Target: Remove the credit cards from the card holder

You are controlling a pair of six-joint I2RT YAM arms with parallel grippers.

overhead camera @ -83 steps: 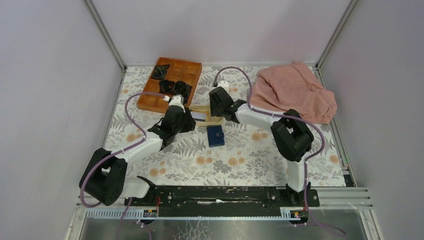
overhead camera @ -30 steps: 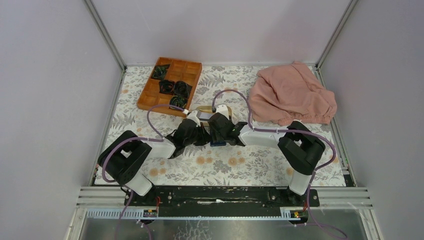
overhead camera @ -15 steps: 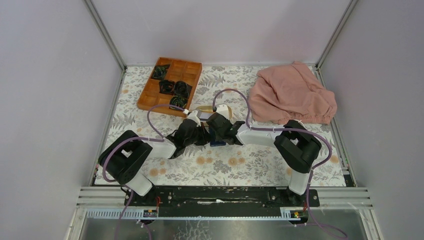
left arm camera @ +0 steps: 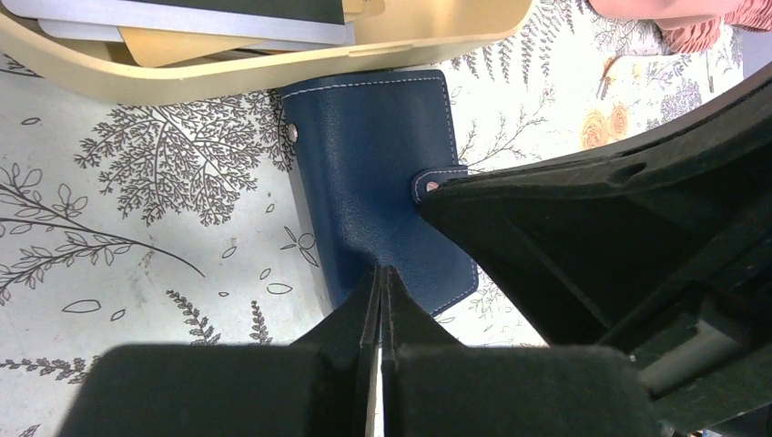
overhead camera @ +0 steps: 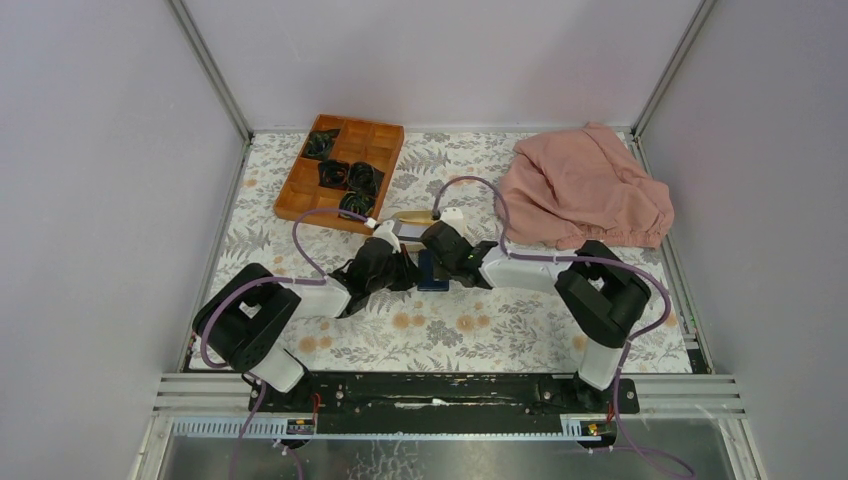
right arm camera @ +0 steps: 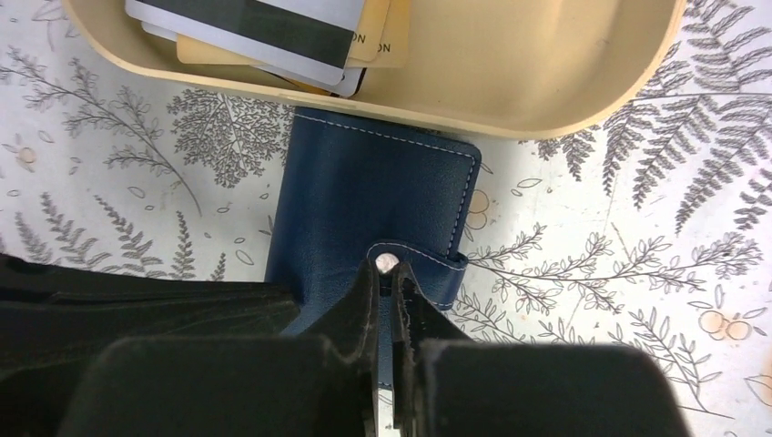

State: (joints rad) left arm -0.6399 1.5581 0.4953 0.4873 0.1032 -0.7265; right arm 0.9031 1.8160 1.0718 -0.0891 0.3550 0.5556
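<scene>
Two pincers meet on the card holder, which lies folded near the middle of the desk, its far edge against the near wall of the beige dish. Your right pincer is clenched on the snap tab on the holder's cover. Your left pincer is clenched too, its tips pressed to the holder's left side where the leather puckers; you cannot tell whether any leather is caught between them. The credit cards lie in an overlapping pile inside the dish.
</scene>
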